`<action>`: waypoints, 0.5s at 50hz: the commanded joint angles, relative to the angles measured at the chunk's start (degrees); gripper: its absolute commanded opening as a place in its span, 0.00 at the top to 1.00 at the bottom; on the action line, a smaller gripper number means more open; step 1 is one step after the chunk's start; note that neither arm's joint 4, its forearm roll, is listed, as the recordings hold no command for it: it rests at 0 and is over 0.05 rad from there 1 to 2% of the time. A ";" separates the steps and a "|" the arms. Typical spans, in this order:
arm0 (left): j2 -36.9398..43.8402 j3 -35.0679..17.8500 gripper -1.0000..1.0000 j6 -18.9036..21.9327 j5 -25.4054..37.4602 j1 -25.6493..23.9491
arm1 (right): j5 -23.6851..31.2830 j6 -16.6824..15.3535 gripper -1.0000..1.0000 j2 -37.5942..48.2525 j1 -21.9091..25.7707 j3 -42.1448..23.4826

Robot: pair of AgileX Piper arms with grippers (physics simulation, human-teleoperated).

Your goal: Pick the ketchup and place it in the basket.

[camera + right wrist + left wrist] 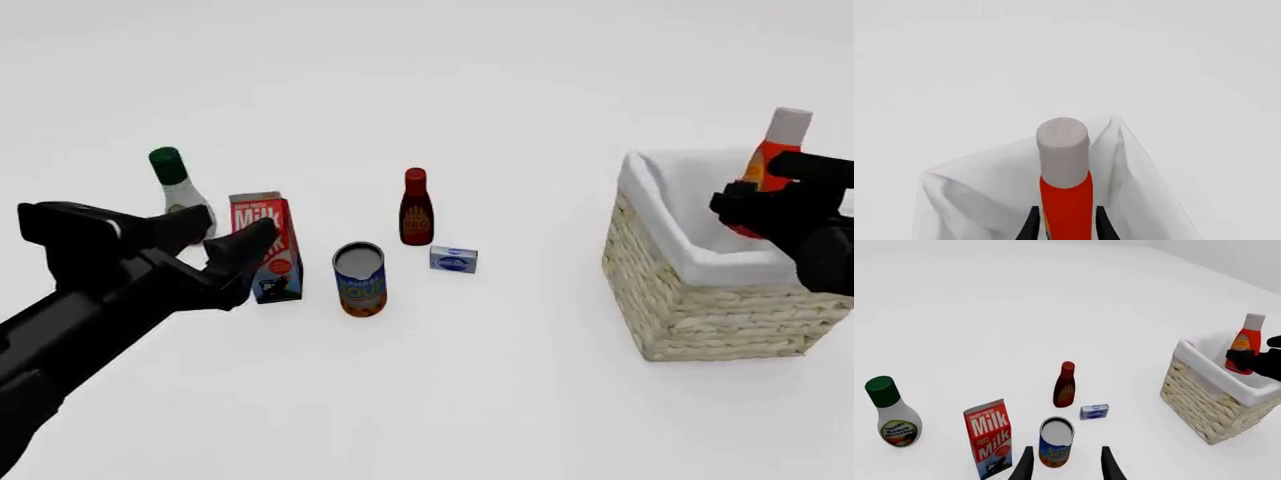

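The ketchup (775, 150), a bright red bottle with a whitish-grey cap, stands upright over the inside of the basket (694, 290), its lower part below the white-lined rim. My right gripper (754, 205) is shut on the ketchup's body. In the right wrist view the ketchup (1066, 200) sits between the two fingers, with the basket's white lining (981, 200) behind it. From the left wrist view the ketchup (1247, 340) and the basket (1214, 405) show at a distance. My left gripper (1066, 467) is open and holds nothing, hovering by the milk carton.
On the table's left half stand a white bottle with a green cap (179, 190), a milk carton (271, 250), a tin can (359, 279), a small dark-red bottle (416, 207) and a small blue-white box (454, 260).
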 commanded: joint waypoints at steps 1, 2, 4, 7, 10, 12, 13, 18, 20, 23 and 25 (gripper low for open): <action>-0.19 -0.19 0.00 -0.18 0.20 -0.04 | 1.33 0.95 0.00 3.09 0.11 -0.46; -0.13 -0.25 0.00 -0.30 0.23 -0.12 | 1.32 0.45 0.00 3.06 -0.10 -0.57; -0.21 -0.31 0.00 -0.20 0.28 -0.15 | 1.45 0.77 0.00 2.75 0.12 -0.55; -0.31 -0.39 0.00 -0.24 0.33 -0.15 | 1.64 0.39 0.00 2.27 0.12 -0.60; -0.44 -0.45 0.00 -0.20 0.44 -0.29 | 1.91 -0.02 0.00 0.26 0.50 -0.28; -0.46 -0.43 0.00 -0.19 0.42 -0.31 | 2.33 -0.08 0.00 -0.63 0.52 -0.40; -0.48 -0.44 0.00 -0.20 0.44 -0.33 | 2.49 0.07 0.00 -1.48 0.73 -0.31; -0.79 -0.57 0.00 -0.24 0.70 -0.43 | 4.19 -0.85 0.00 -5.81 2.02 -0.35; -0.95 -0.59 0.00 -0.23 0.82 -0.47 | 4.83 -0.53 0.00 -6.93 2.51 -0.47; -1.25 -0.49 0.00 -0.27 0.90 -0.58 | 6.87 -1.11 0.00 -10.61 4.09 -0.94; -1.34 -0.48 0.00 -0.37 0.90 -0.59 | 8.05 -0.64 0.00 -12.65 5.05 -1.30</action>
